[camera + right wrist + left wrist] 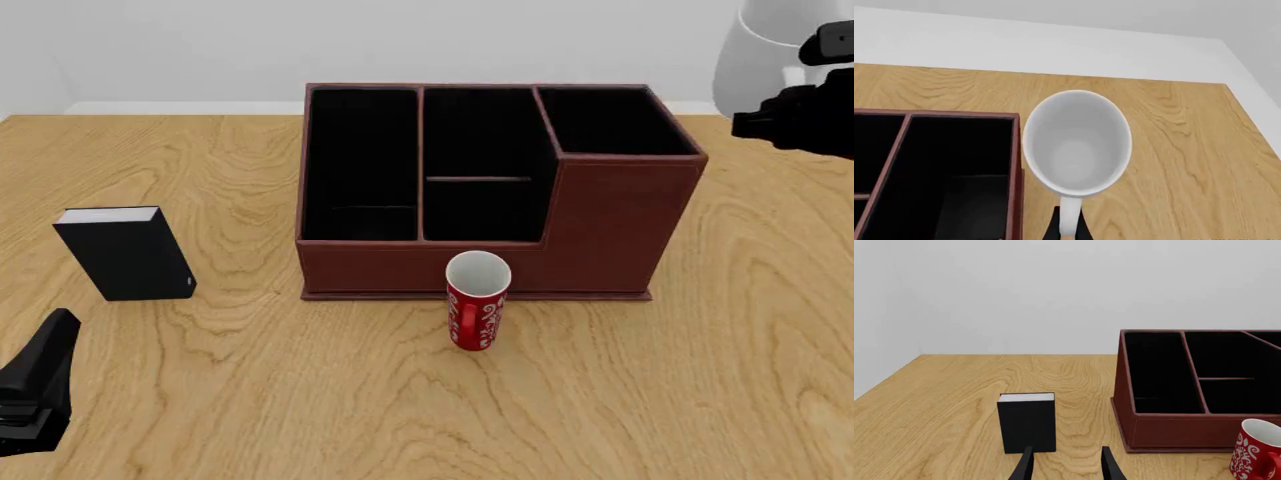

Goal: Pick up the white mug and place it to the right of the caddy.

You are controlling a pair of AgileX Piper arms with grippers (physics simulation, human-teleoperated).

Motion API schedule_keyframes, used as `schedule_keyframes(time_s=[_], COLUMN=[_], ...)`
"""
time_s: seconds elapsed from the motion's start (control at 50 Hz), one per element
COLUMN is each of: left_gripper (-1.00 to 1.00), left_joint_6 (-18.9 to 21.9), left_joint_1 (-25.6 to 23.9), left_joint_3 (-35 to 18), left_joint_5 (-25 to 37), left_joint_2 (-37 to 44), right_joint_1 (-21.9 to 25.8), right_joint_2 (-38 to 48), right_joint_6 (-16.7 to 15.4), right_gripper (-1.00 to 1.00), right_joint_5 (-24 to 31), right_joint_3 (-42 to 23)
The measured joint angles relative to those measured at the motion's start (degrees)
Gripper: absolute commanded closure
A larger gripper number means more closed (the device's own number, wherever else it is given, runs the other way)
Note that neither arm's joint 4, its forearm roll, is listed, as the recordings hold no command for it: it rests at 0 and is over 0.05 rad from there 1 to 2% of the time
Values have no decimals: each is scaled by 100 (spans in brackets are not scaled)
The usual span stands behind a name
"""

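The white mug [1077,142] hangs in the air, open side up, just off the caddy's far right corner. My right gripper [1067,231] is shut on its loop handle, with a dark finger on either side of it. In the front view the white mug [767,55] shows at the top right with the right gripper [774,118] under it. The dark reddish-brown caddy [601,235] with black-lined compartments stands mid-table; its wall [1014,165] runs beside the mug. My left gripper [1066,467] is open and empty, low at the near left [40,385].
A slim red mug with white swirls [477,305] stands upright right in front of the caddy [1174,432], also seen as the red mug [1257,450]. A small black book-like box [127,255] stands left of the caddy, just ahead of the left fingers [1027,422].
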Motion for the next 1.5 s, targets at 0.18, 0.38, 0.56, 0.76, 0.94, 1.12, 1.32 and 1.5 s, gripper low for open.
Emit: schedule_keyframes(time_s=[0.18, 0.38, 0.56, 0.76, 0.94, 1.12, 1.32, 1.5], left_gripper=[-100, -100, -100, -100, -100, -100, -100, -100], left_joint_6=[0, 0, 0, 0, 0, 0, 0, 0], left_joint_1=[0, 0, 0, 0, 0, 0, 0, 0], left_joint_3=[0, 0, 0, 0, 0, 0, 0, 0], left_joint_5=[0, 0, 0, 0, 0, 0, 0, 0], left_joint_2=[0, 0, 0, 0, 0, 0, 0, 0], right_joint_1=[-78, -220, -328, -385, -409, -394, -377, -344], right_joint_2=[101, 187, 237, 281, 317, 253, 146, 194], right_joint_6=[85, 154, 187, 173, 179, 209, 218, 252], right_gripper=[100, 100, 100, 100, 100, 100, 100, 100], right_joint_5=[-60, -159, -274, -389, -531, -651, -806, -1057], right_joint_3=[-13, 51, 189, 354, 546, 760, 1061, 1368])
